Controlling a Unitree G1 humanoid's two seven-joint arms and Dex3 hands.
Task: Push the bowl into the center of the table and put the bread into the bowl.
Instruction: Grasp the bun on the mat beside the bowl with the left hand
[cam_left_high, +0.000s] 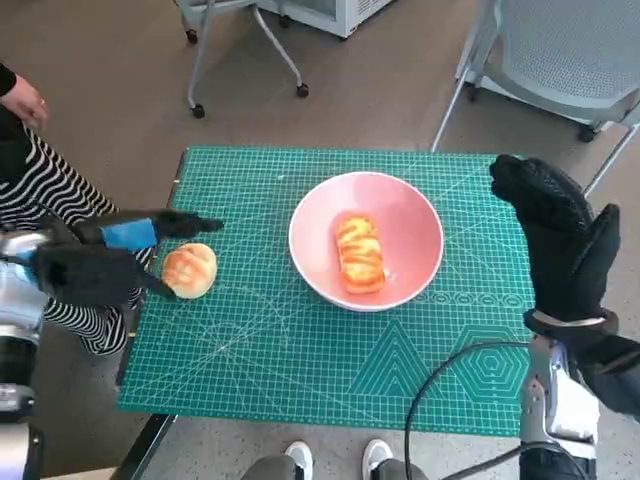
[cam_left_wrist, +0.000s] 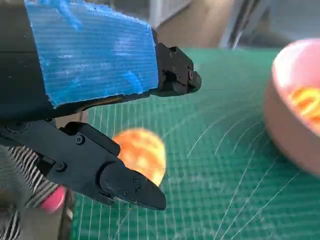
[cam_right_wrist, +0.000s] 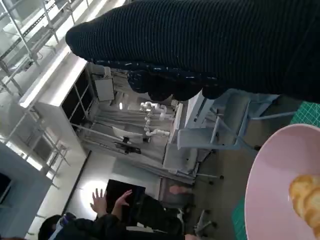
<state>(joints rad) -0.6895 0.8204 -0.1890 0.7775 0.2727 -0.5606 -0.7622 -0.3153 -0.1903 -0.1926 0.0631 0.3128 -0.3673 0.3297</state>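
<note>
Two breads show on the table: a long loaf (cam_left_high: 360, 252) already lying in the pink bowl (cam_left_high: 415, 205), and a round bun (cam_left_high: 190, 270) on the green cutting mat (cam_left_high: 300, 360) near its left edge. The left hand (cam_left_high: 100, 262) hangs low at that edge with its fingers (cam_left_wrist: 125, 182) spread wide on either side of the bun; in the left wrist view the bun sits in the gap between them, and no finger plainly touches it, so the hand holds nothing. The right hand (cam_left_high: 560, 235) stands upright beside the bowl's right side, apart from the rim, its fingers raised and empty.

With the bowl near the middle of the mat, the pushing step looks done, and the step in hand appears to be the pick of the remaining bun. Next the left hand likely needs to close gently on the soft bun, lift it above the bowl's rim, carry it rightward and release it beside the loaf. At the left a person (cam_left_high: 30, 170) in striped clothing sits close to the table.
</note>
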